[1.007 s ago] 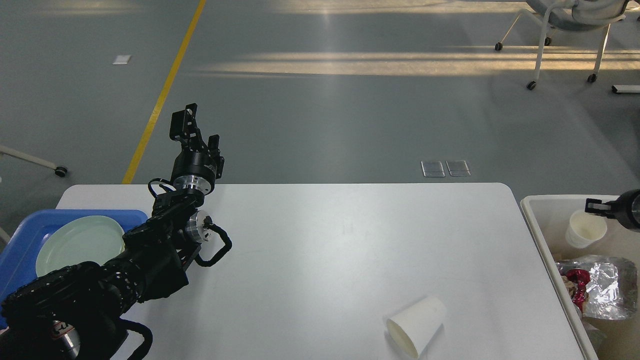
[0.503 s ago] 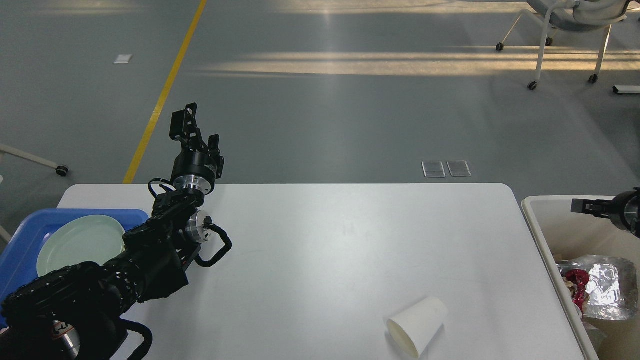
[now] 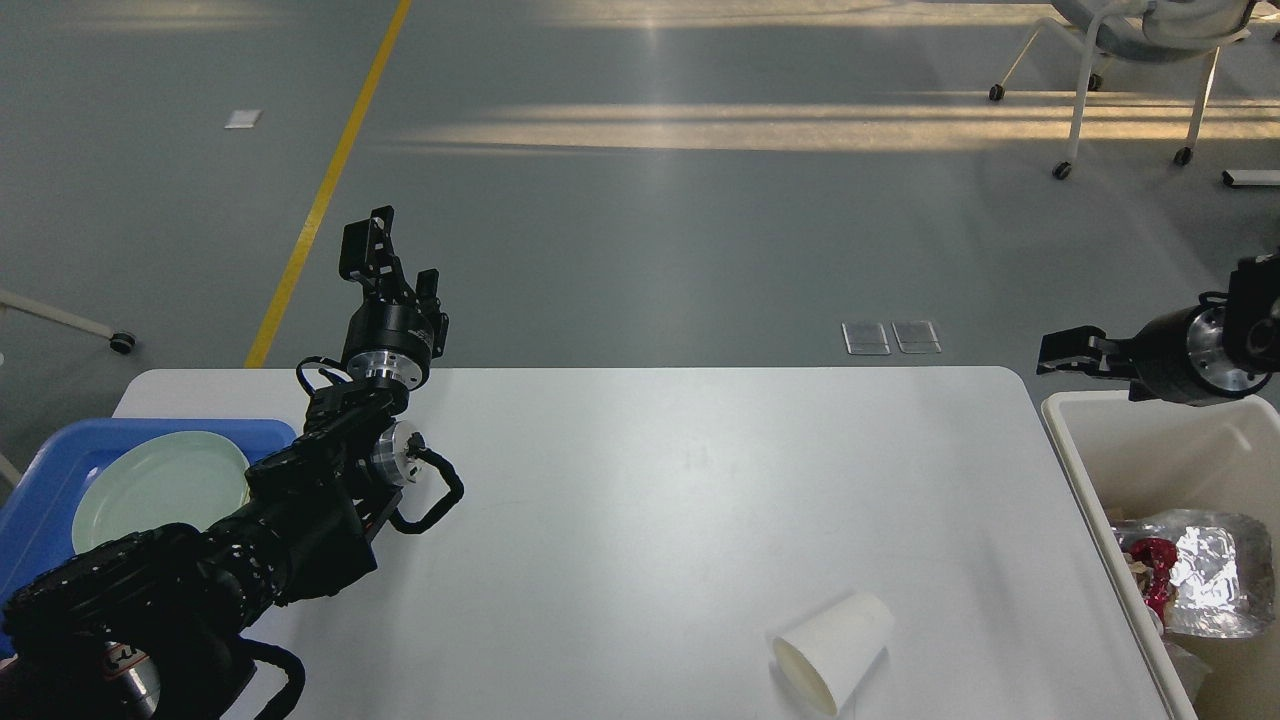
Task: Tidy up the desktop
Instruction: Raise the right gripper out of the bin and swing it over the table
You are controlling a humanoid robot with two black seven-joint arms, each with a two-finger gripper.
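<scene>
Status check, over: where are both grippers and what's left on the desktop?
Left gripper raised over far left edge, open, empty. Right gripper above bin corner, state unclear. One paper cup on its side on the desktop; path unobstructed.

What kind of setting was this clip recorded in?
Probably a lab or open test hall, not a home: a grey floor with a yellow line, a wheeled chair, and a staged white desktop between a blue tray and a waste bin.
</scene>
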